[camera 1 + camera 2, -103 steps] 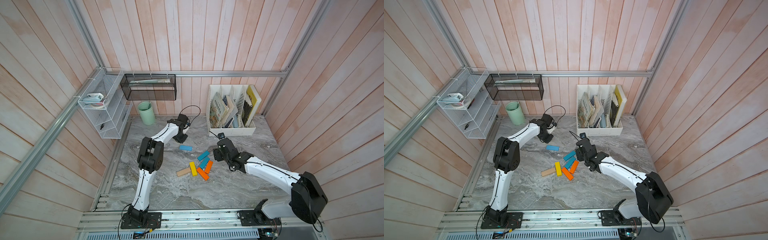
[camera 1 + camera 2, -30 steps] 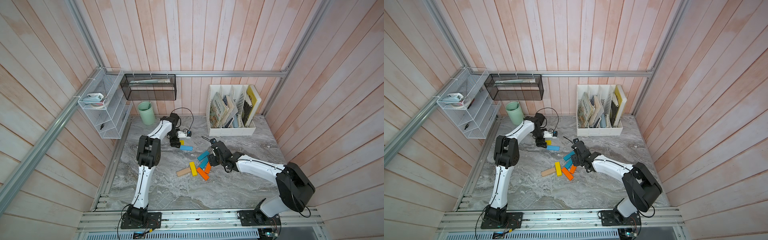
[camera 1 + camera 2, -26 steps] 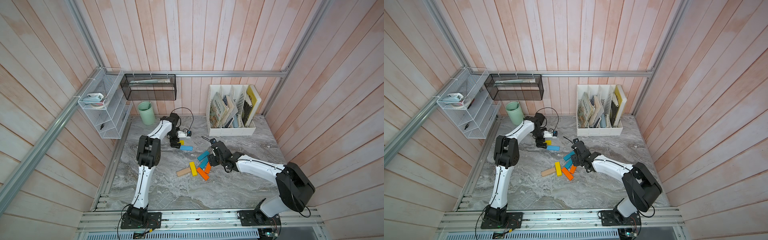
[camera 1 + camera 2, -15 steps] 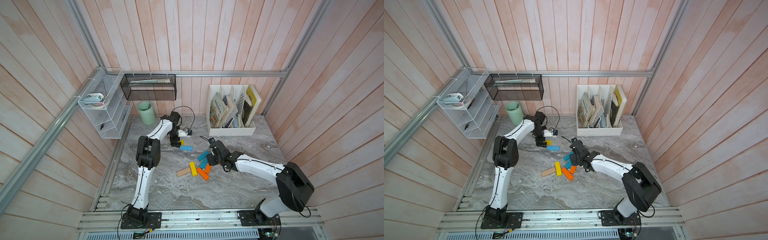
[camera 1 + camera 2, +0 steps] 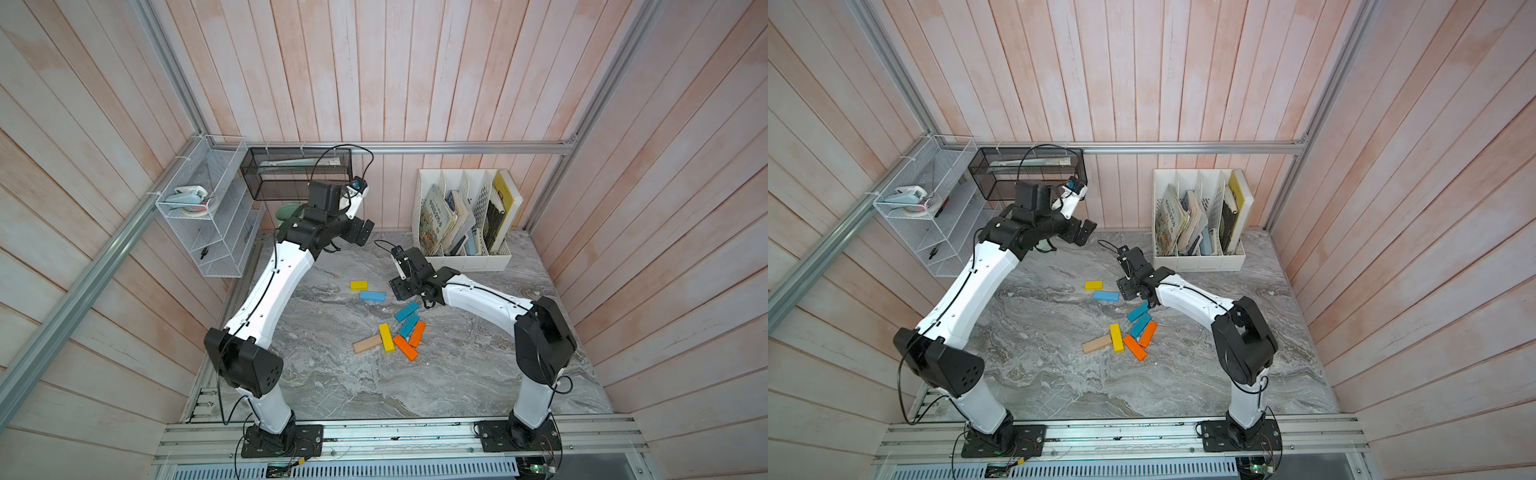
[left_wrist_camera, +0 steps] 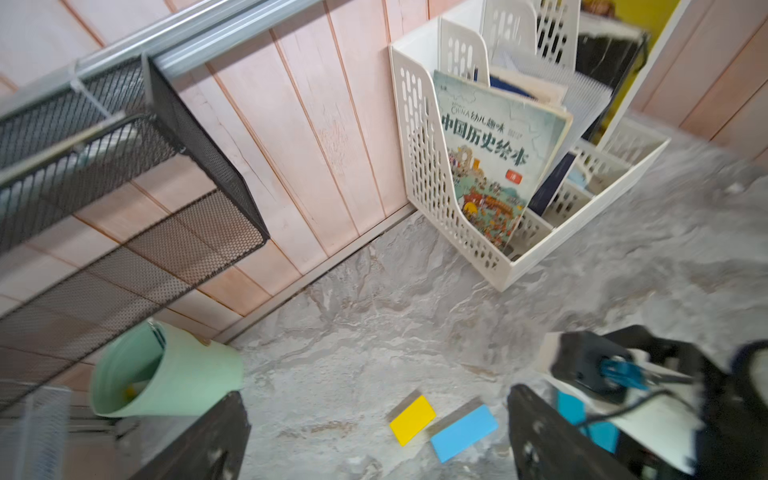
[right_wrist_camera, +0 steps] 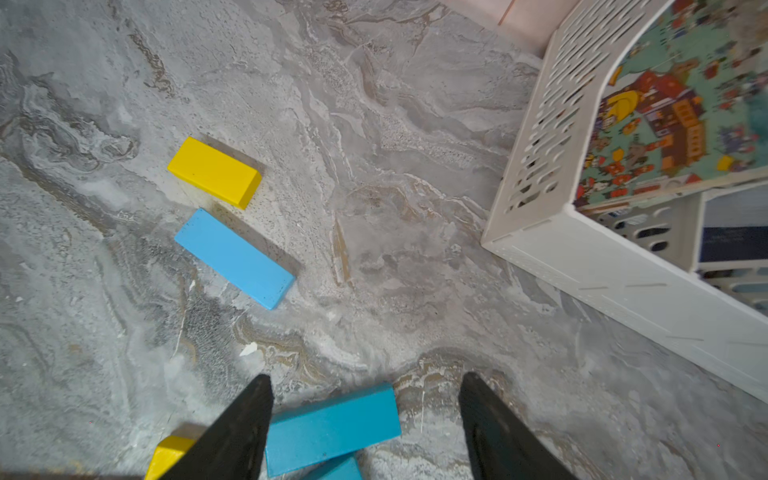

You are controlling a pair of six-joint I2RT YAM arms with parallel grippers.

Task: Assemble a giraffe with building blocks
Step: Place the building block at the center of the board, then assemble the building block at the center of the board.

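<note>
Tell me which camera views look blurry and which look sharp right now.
Left wrist view: smeared throughout, worst on the mesh basket. Right wrist view: sharp on the yellow block and blue block, softer on the book. Both top views: crisp and evenly lit, with no glare on the table.

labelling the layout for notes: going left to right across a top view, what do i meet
white wire shelf → black mesh basket → short yellow block → long yellow block → white file rack; the other blocks overlap these.
</note>
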